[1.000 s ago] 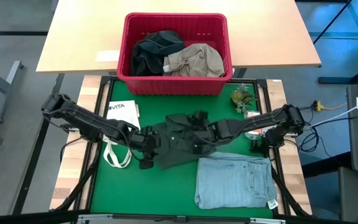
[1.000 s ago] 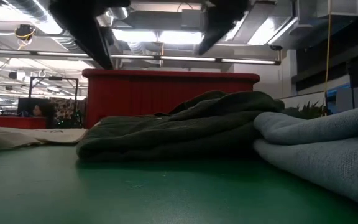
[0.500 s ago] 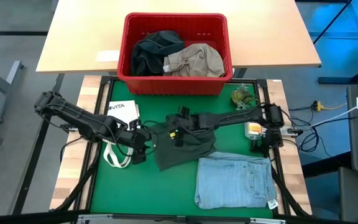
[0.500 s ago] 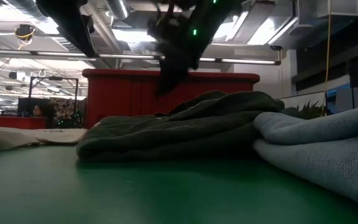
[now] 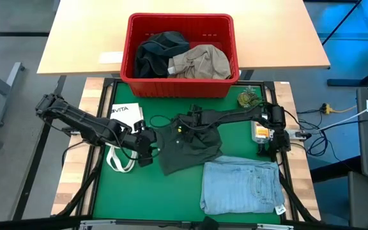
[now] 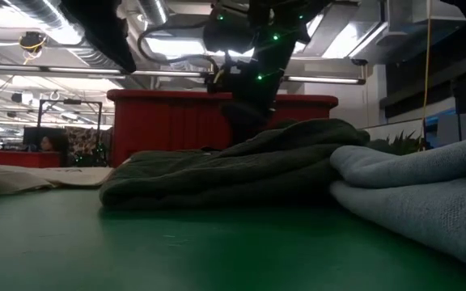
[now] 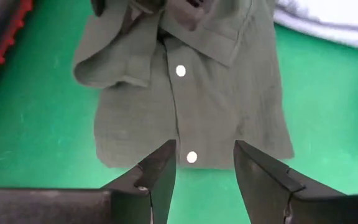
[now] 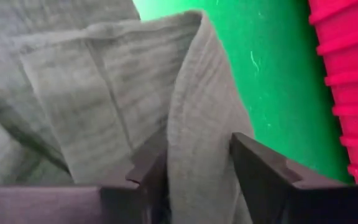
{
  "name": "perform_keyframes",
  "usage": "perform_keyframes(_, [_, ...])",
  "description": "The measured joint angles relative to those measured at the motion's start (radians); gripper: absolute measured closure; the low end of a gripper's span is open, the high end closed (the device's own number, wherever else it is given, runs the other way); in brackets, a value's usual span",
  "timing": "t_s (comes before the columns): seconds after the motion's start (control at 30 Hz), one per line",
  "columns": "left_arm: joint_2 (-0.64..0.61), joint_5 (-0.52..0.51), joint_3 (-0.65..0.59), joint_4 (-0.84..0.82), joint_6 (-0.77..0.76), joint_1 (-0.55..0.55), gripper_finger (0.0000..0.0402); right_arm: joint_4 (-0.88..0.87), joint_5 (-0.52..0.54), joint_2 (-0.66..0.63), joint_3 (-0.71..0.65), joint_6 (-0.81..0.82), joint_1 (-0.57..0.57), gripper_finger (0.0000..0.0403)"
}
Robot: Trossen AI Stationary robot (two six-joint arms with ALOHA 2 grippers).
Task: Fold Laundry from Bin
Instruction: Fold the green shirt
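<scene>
A dark green buttoned shirt point(image 5: 190, 150) lies bunched in the middle of the green mat point(image 5: 139, 191). Folded light blue jeans point(image 5: 241, 185) lie near and right of it. The red bin point(image 5: 181, 86) stands at the far edge with a dark piece point(image 5: 155, 54) and a khaki piece point(image 5: 200, 62) inside. My right gripper point(image 5: 187, 122) is down at the shirt's far part, open, its fingers either side of a raised fold point(image 8: 197, 124). My left gripper point(image 7: 204, 149) hovers open above the mat just left of the shirt point(image 7: 185, 93). My right gripper straddles a raised fold point(image 8: 194, 143) at the shirt's far part, one finger point(image 8: 148, 177) on each side. The fingers slant down from the table's right. In the low view they reach down onto the shirt's top point(image 6: 253, 133). I cannot tell whether they pinch the fold.
A white tote bag point(image 5: 125, 118) with loop handles lies on the mat behind my left gripper. A small plant point(image 5: 249, 99) and an orange-and-white object point(image 5: 260, 133) stand at the mat's far right. A wooden table point(image 5: 75, 38) carries the bin.
My right gripper has come down from high above the mat onto the shirt's far part, drifting toward the table's left. My left gripper has drawn back a little from the shirt toward the table's left edge.
</scene>
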Motion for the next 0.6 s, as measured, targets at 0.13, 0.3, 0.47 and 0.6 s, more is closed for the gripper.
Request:
perform_keyframes(0.13, [0.001, -0.026, 0.000, 0.003, -0.003, 0.000, 0.0247, -0.024, 0.000, 0.000, 0.000, 0.000, 0.003, 0.0305])
perform_keyframes(0.3, [0.001, -0.027, 0.000, 0.004, -0.029, 0.000, 0.0247, -0.055, 0.000, -0.031, 0.000, -0.006, 0.003, 0.0394])
perform_keyframes(0.47, [0.001, -0.031, 0.000, 0.012, -0.055, 0.000, 0.0247, -0.128, 0.053, -0.086, 0.000, -0.008, 0.003, 0.0370])
perform_keyframes(0.6, [0.017, -0.082, 0.000, 0.032, -0.083, 0.000, 0.0247, -0.193, 0.119, -0.127, 0.000, -0.008, 0.000, 0.0373])
